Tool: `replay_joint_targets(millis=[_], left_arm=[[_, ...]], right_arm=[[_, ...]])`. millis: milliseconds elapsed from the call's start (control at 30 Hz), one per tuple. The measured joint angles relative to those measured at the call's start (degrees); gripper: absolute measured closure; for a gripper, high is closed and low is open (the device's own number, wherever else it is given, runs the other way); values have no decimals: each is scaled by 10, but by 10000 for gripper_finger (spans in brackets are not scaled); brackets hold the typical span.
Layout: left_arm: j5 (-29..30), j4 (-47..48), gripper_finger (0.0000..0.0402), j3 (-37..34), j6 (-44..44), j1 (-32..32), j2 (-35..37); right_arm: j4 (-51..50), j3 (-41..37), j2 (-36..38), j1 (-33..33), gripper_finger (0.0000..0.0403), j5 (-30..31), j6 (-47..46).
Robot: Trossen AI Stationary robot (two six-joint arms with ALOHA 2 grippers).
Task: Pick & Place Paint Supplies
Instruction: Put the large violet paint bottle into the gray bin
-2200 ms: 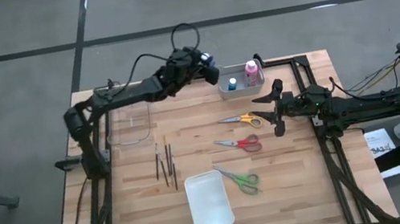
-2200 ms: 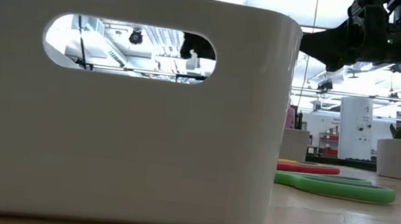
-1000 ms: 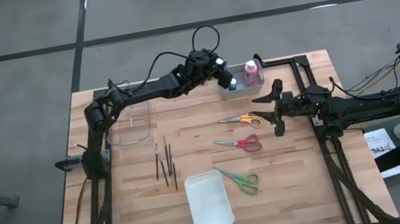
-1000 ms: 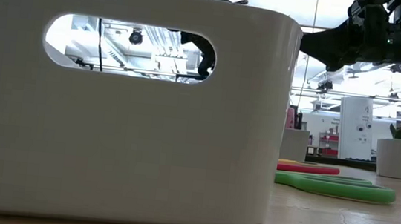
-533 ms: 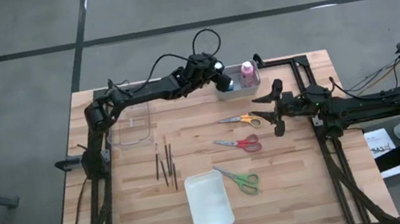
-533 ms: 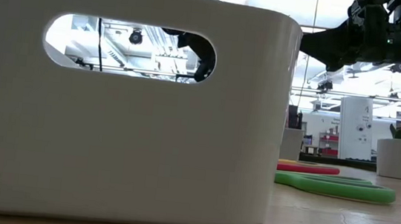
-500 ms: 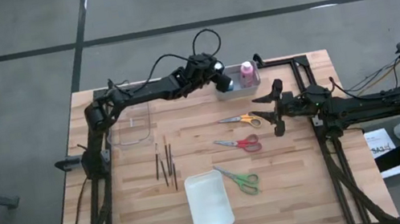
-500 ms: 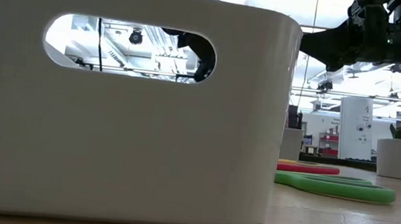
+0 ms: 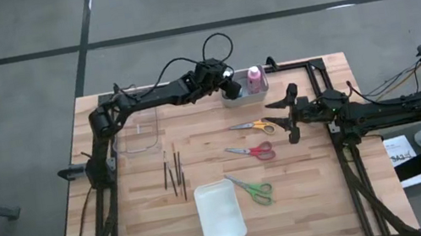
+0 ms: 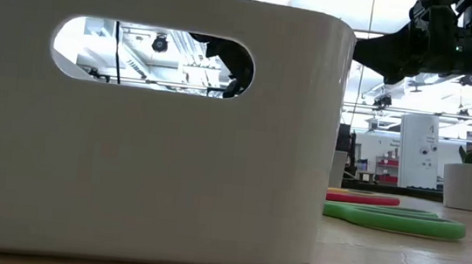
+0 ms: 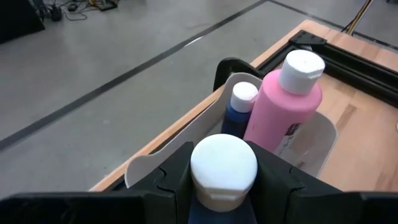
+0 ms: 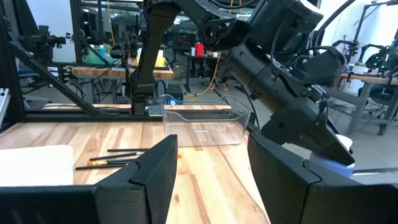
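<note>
My left gripper reaches to the table's far edge and is shut on a white-capped, dark blue bottle at a small translucent bin. In that bin stand a tall pink bottle and a small blue bottle. Orange scissors, red scissors, green scissors and thin dark brushes lie flat on the wood. My right gripper hangs open above the table, right of the orange scissors, with nothing between its fingers. My left gripper pinches the bottle between its two fingers, which stand on either side just under the white cap. The bottle stands upright at the bin's near end. Whether its base rests in the bin is hidden by the gripper.
A white tub stands near the front edge and fills the low view. A clear container sits at the far left. A dark frame rail runs along the far right corner.
My left gripper has sunk and tipped downward at the small bin with the bottle in its hold. The pink bottle and the bin have shifted a little toward the table's left.
</note>
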State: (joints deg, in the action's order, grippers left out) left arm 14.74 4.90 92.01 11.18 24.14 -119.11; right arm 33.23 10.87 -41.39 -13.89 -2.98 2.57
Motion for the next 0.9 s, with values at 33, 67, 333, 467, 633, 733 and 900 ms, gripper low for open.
replay_joint_targets(millis=[33, 67, 333, 467, 633, 733, 900], left_arm=[[0, -1, 278, -4, 4, 0, 0], [0, -1, 278, -7, 10, 0, 0], [0, -30, 262, -33, 24, 0, 1], [-2, -31, 243, -34, 23, 0, 1], [-20, -41, 214, -34, 23, 0, 1], [-28, -42, 186, -34, 22, -1, 1], [-28, -42, 134, -34, 22, -1, 1]], right_arm=[[0, 0, 0, 0, 209, 0, 0], [0, 0, 0, 0, 209, 0, 0], [0, 0, 0, 0, 209, 0, 0], [0, 0, 0, 0, 209, 0, 0], [0, 0, 0, 0, 209, 0, 0], [0, 0, 0, 0, 209, 0, 0], [0, 0, 0, 0, 209, 0, 0]])
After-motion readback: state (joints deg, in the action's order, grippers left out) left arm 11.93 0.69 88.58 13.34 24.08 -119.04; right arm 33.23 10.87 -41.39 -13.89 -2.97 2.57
